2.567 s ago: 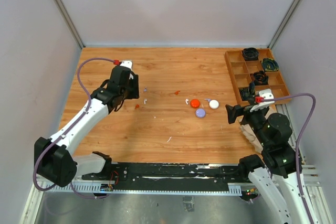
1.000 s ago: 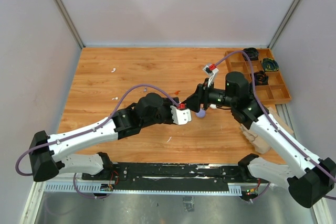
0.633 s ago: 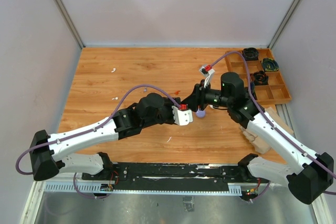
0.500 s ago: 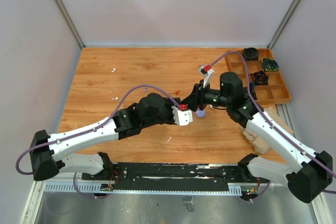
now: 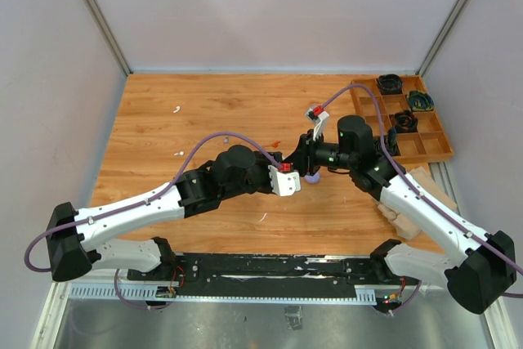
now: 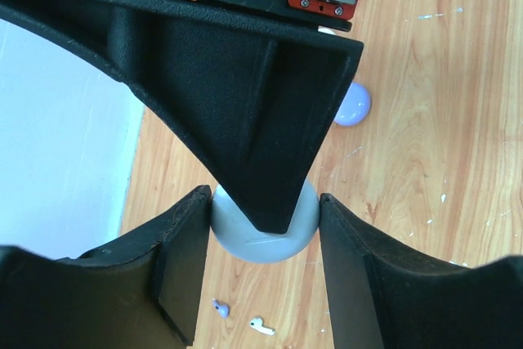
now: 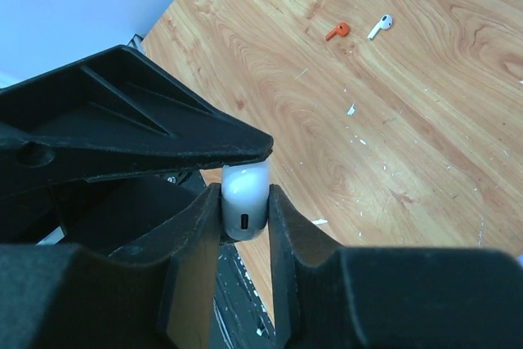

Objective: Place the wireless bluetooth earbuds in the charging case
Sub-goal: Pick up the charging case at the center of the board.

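Left gripper [image 6: 263, 234]: pinching white case [image 6: 245, 247] across its width
Right gripper [image 7: 243, 202]: pinching same case by its flat faces
Earbuds [image 7: 378, 26]: orange, white, purple, loose on bench [image 7: 409, 120]

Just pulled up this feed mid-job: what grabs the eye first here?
Over the middle of the table, the left gripper and the right gripper are both clamped on the same white round case, nose to nose. A lilac puck lies on the table just beside them. The earbuds, orange, white and purple, lie scattered loose farther off.
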You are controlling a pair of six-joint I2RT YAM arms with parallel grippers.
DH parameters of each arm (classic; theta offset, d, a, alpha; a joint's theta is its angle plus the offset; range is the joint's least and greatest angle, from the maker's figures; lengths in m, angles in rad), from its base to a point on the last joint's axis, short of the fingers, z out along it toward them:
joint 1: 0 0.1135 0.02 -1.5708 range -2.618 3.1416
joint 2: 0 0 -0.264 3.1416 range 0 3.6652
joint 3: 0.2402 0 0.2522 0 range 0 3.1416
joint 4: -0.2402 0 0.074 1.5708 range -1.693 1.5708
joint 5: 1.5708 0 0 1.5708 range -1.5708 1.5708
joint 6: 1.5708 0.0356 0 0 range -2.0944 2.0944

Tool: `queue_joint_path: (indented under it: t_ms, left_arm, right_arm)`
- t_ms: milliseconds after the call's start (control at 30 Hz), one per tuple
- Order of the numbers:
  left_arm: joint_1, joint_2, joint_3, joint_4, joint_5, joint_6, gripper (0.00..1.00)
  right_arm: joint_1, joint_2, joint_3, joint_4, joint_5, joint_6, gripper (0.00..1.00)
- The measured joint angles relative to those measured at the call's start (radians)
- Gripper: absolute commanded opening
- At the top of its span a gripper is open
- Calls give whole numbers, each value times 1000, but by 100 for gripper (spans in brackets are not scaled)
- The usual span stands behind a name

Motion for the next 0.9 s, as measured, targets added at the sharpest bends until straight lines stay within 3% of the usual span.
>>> queue_joint_path:
  t_ms: [100, 200, 267, 367, 567, 900]
  left_arm:
    - [0, 0, 0, 1, 1, 0, 40]
    - [-1, 0, 0, 3, 1, 0, 59]
    - [-1, 0, -2, 12, -1, -2, 70]
    - [-1, -8, -18, 42, -7, -11, 78]
    - [-2, -60, -68, 110, -40, -80, 86]
    - [-2, -161, -169, 256, -94, -325, 86]
  right_arm:
    - [0, 0, 0, 0, 1, -2, 12]
    - [0, -2, 0, 1, 0, -9, 5]
    - [0, -6, 0, 1, 2, -17, 2]
    - [0, -21, 0, 2, 1, -37, 1]
    - [-2, -72, -11, 34, 3, -66, 1]
    - [-35, -157, -75, 150, 5, -78, 1]
